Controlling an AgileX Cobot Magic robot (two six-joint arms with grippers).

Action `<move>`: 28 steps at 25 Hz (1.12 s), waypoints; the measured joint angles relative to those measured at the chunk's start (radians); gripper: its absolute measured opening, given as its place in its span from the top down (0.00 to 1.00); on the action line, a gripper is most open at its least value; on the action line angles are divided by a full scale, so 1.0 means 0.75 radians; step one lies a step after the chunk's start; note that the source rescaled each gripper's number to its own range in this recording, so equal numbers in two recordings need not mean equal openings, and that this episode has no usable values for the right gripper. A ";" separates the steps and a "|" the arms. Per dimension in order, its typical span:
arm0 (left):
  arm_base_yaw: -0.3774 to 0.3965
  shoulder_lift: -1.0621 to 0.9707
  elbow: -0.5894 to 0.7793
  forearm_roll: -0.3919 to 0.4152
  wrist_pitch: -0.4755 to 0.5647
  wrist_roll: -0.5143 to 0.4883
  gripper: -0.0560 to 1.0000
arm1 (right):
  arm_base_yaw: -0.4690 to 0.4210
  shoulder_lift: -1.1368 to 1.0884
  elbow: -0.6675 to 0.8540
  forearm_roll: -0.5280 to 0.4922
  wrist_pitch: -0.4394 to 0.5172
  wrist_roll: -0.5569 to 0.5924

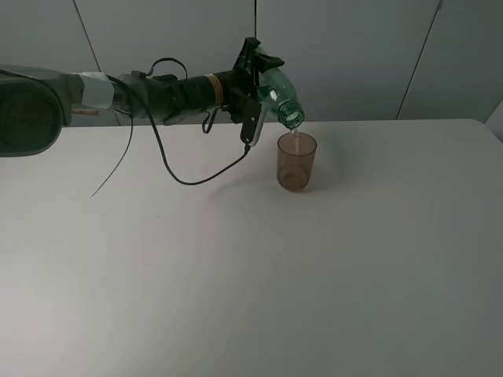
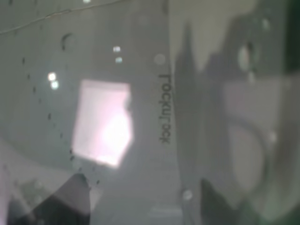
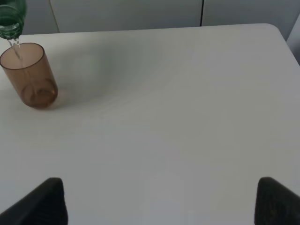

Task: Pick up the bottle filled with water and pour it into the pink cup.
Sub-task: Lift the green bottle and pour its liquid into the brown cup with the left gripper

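My left gripper is shut on the green bottle and holds it tilted, mouth down, just above the pink cup. A thin stream of water runs from the mouth into the cup. The left wrist view is filled by the blurred clear wall of the bottle. The right wrist view shows the cup upright on the table with the bottle's mouth over its rim. My right gripper is open and empty, well away from the cup; only its two dark fingertips show.
The white table bears only the cup. A black cable hangs from the left arm and trails on the table left of the cup. Grey wall panels stand behind the table's far edge.
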 joint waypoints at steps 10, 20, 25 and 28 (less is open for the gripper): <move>0.000 0.000 -0.005 -0.011 -0.008 0.068 0.95 | 0.000 0.000 0.000 0.000 0.000 0.000; 0.000 0.000 -0.005 -0.018 -0.013 0.120 0.95 | 0.000 0.000 0.000 0.000 0.000 0.000; 0.000 0.000 -0.005 -0.046 -0.016 0.154 0.95 | 0.000 0.000 0.000 0.000 0.000 0.000; 0.000 0.000 -0.005 -0.048 -0.016 0.163 0.95 | 0.000 0.000 0.000 0.000 0.000 0.000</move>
